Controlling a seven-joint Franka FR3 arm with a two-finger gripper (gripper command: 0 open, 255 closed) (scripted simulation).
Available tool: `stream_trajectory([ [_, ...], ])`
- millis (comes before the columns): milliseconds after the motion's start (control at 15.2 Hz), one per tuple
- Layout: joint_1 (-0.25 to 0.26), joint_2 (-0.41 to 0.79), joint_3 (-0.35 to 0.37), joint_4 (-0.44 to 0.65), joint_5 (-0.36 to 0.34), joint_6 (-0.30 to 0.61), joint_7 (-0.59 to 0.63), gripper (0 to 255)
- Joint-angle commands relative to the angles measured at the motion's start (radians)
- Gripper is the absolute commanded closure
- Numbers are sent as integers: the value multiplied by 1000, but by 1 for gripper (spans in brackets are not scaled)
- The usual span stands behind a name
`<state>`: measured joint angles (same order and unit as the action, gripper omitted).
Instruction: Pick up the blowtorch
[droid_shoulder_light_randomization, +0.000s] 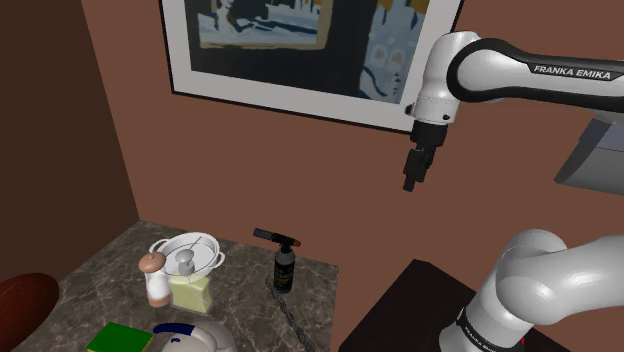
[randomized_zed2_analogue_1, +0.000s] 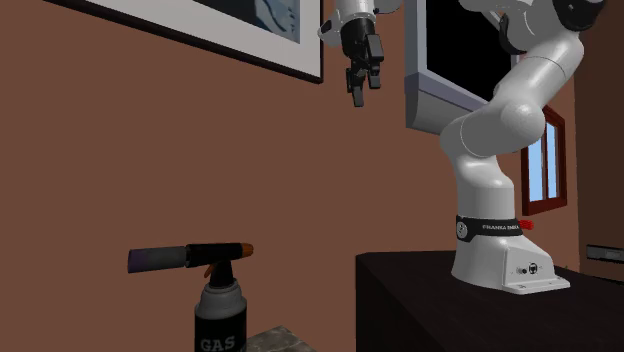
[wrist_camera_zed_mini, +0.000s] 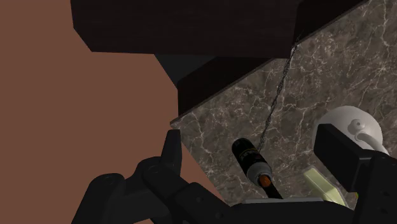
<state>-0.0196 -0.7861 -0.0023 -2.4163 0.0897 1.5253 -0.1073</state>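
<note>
Running behind everything, a brown wall (droid_shoulder_light_randomization: 120, 120) carries a big framed picture (droid_shoulder_light_randomization: 290, 40). The white arm (droid_shoulder_light_randomization: 500, 70) reaches across in front of that picture from its dark stand (droid_shoulder_light_randomization: 400, 310), which sits against the worktop's right edge in the shoulder view. The gripper (droid_shoulder_light_randomization: 411, 183) hangs from the arm pointing down, high above the worktop (droid_shoulder_light_randomization: 240, 310) and a little to the stand side of the blowtorch. In the wrist view its fingers (wrist_camera_zed_mini: 172, 153) stand well apart with nothing between them, so the claw is released.

A white two-handled bowl (droid_shoulder_light_randomization: 195, 247) sits by the worktop's back edge, near the back left corner. The blowtorch (droid_shoulder_light_randomization: 284, 268) stands near the back right corner, close to the wall and apart from the bowl. Its black gas can is upright. The burner tube lies level across the top, so the long line of the head runs along the back edge, and the nozzle points toward the bowl's side, away from the stand.

A yellowish pump bottle (droid_shoulder_light_randomization: 190, 290) stands just in front of the bowl, with a brown-topped shaker (droid_shoulder_light_randomization: 154, 283) touching or just beside it. A thin chain (droid_shoulder_light_randomization: 293, 318) lies on the worktop, starting just beside the can's base and trailing toward the front edge.
</note>
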Motion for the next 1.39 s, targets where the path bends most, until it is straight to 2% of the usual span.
stream_trajectory([
  [0,0,0,0,0,0,0,0,0],
  [660,53,255,90,-63,40,362,6,0],
  [1320,89,606,175,18,21,676,35,0],
])
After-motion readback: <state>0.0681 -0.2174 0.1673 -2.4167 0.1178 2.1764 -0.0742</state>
